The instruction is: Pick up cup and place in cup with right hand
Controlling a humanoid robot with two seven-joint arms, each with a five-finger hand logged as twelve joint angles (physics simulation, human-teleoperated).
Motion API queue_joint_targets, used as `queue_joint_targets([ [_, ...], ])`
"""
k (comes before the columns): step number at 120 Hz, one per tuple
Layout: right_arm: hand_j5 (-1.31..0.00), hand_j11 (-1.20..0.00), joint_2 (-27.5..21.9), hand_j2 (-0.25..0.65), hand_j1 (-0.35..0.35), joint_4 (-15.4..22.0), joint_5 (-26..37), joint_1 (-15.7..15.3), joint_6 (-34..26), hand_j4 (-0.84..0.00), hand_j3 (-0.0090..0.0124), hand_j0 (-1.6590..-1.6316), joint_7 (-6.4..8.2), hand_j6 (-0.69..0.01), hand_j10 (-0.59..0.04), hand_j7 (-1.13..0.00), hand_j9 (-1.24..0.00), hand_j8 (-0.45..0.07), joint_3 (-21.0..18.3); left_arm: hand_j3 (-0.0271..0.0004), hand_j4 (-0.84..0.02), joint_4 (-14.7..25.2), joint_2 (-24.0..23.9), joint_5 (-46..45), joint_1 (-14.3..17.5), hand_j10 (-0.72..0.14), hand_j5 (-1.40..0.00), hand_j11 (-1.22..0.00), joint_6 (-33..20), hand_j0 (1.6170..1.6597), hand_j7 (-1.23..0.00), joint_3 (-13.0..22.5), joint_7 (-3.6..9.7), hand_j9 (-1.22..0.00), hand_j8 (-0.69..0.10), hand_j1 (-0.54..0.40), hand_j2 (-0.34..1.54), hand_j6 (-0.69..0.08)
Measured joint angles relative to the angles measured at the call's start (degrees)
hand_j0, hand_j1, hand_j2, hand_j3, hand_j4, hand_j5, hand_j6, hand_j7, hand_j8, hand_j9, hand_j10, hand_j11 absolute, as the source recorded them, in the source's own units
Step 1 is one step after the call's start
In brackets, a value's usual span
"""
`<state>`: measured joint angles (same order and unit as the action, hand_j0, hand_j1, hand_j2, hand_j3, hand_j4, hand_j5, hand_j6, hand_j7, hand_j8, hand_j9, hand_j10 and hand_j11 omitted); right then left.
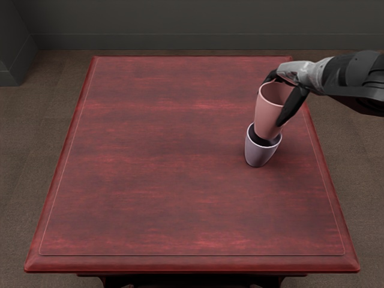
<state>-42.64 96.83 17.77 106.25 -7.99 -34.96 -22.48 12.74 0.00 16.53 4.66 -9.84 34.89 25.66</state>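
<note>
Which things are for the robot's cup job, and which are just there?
For the job:
- pink cup, held up
- pale purple cup, the one to put it in
- right hand, gripping the pink cup

Just there:
- red table
- brown floor
- grey wall

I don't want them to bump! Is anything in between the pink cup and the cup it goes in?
No, nothing that I can see. The right hand holds the pink cup with its bottom right at the open top of the pale purple cup.
</note>
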Motion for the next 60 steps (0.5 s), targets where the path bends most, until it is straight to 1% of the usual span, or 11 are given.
queue_joint_targets([
  [46,-0.81,-0.81,0.2,-0.02,0.148,-0.1,1.7,-1.7,-0.3,-0.292,-0.0001,-1.647,0.01,-0.183,-0.317,-0.74,-0.8,-0.148,0.5,-0.0001,0.0,0.0,0.0,0.0,0.0,0.0,0.0,0.0,0.0,1.6581,0.0,0.0,0.0,0.0,0.0,0.349,0.0,0.0],
  [60,-0.81,-0.81,0.2,-0.022,0.146,-0.2,2.3,-2.7,-0.3,-0.295,0.0,-1.6474,0.01,-0.185,-0.32,-0.74,-0.79,-0.151,1.5,-0.0001,0.0,0.0,0.0,0.0,0.0,0.0,0.0,0.0,0.0,1.6581,0.0,0.0,0.0,0.0,0.0,0.349,0.0,0.0],
])
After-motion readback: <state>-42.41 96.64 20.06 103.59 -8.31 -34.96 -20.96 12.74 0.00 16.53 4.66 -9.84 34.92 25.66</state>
